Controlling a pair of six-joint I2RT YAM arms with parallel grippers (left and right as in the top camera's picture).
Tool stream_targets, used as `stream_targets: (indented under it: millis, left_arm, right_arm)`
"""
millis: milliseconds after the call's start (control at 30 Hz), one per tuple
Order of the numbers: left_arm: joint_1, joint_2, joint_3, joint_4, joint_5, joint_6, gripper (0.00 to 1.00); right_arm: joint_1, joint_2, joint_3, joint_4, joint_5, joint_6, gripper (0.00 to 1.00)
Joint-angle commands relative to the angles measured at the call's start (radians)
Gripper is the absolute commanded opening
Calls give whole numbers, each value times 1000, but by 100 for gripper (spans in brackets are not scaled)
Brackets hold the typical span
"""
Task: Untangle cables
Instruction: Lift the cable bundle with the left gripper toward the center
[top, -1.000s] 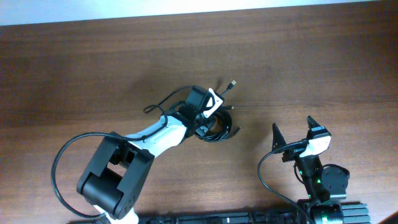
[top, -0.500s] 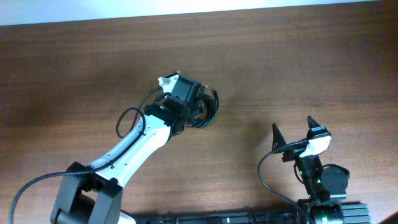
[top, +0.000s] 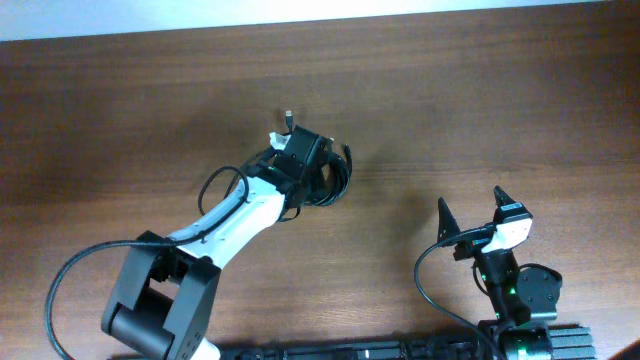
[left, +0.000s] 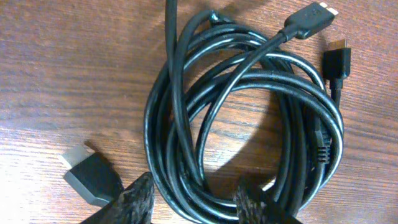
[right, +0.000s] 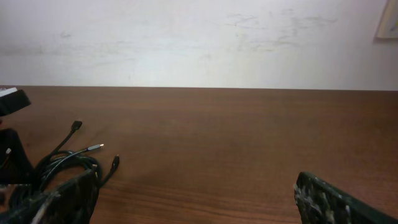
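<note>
The cables (top: 336, 182) are a coiled bundle of thin black cords on the brown table, left of centre. My left gripper (top: 316, 176) sits right on top of the bundle. In the left wrist view its fingers (left: 196, 202) are closing around several strands at the near side of the coil (left: 186, 162). Loose plugs stick out: a wide one (left: 309, 22), a small gold-tipped one (left: 336, 59) and a flat one (left: 93, 179). My right gripper (top: 470, 200) is open and empty, well to the right of the bundle. The right wrist view (right: 199, 199) shows the bundle (right: 62, 165) at far left.
The brown wooden table (top: 500, 90) runs to a pale wall at the back (right: 199, 37). The left arm's own thicker black wire (top: 215, 190) loops beside its white link. The right arm's base (top: 520, 300) stands at the front edge.
My left gripper has moved up and to the left, and the cable bundle has gone with it. The arm then turned a lot. The right arm has not moved.
</note>
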Motion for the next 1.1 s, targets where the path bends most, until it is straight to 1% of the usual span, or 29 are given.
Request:
stream_targets:
  millis: [0,33,67,133,167,233,267,300,333,367,467,500,533,567,600,667,700,733,800,867,900,933,1000,1067]
  left_arm:
    - [6,34,14,-14,14,-179,39]
    - [6,62,14,-14,14,-245,38]
    - [6,87,14,-25,14,-279,33]
    - [6,103,14,-34,13,-284,29]
    - [6,103,14,-35,9,-283,22]
    - [6,102,15,-35,-29,-283,0]
    - [10,97,17,-39,-57,-282,0]
    - [30,64,29,-55,-92,-222,0]
    - [43,38,37,-56,-92,-163,0]
    - [89,-66,43,-70,-92,-101,0]
    - [154,-226,43,-111,-90,-109,0]
    - [178,-275,43,-140,-87,-168,0]
    - [203,-314,43,-168,-60,-200,0]
    - [221,-336,43,-189,-32,-189,0]
    - [231,-345,43,-188,-10,-99,0]
    - [248,-355,43,-187,94,117,0]
    - [271,-362,43,-180,244,281,0]
    - [290,-363,43,-166,362,388,0]
    - [306,-363,43,-131,556,497,0]
    - [307,-363,43,-117,758,634,0]
    - [307,-363,43,-117,817,661,0]
    - [307,-363,43,-117,853,661,0]
    - [307,-363,43,-117,853,661,0]
    - [307,-363,43,-117,852,661,0]
  right_arm:
    - [6,-7,-7,-3,2,5,99]
    - [5,-6,-7,-2,2,5,99]
    - [6,-6,-7,-3,2,5,99]
    - [5,-7,-7,-3,2,5,99]
    - [6,-7,-7,-2,2,5,99]
    - [6,-7,-7,-3,2,5,99]
    - [6,-7,-7,-2,2,5,99]
    - [6,-7,-7,-3,2,5,99]
    - [6,-7,-7,-2,2,5,98]
    - [6,-7,-7,-3,2,5,99]
    - [6,-7,-7,-2,2,5,99]
    - [6,-7,-7,-3,2,5,99]
    - [6,-7,-7,-2,2,5,99]
    - [5,-7,-7,-3,2,5,99]
    - [6,-7,-7,-2,2,5,99]
    - [6,-7,-7,-3,2,5,99]
    - [5,-7,-7,-3,2,5,99]
    - [6,-7,-7,-2,-4,6,99]
    - [6,-6,-7,-2,-10,8,99]
    - [6,-6,-7,-2,-10,8,99]
    - [6,-6,-7,-2,-10,8,99]
    - [6,-4,-7,-2,-37,34,99]
    - [6,3,-7,-2,-43,233,99]
    - [6,7,-7,6,-56,298,99]
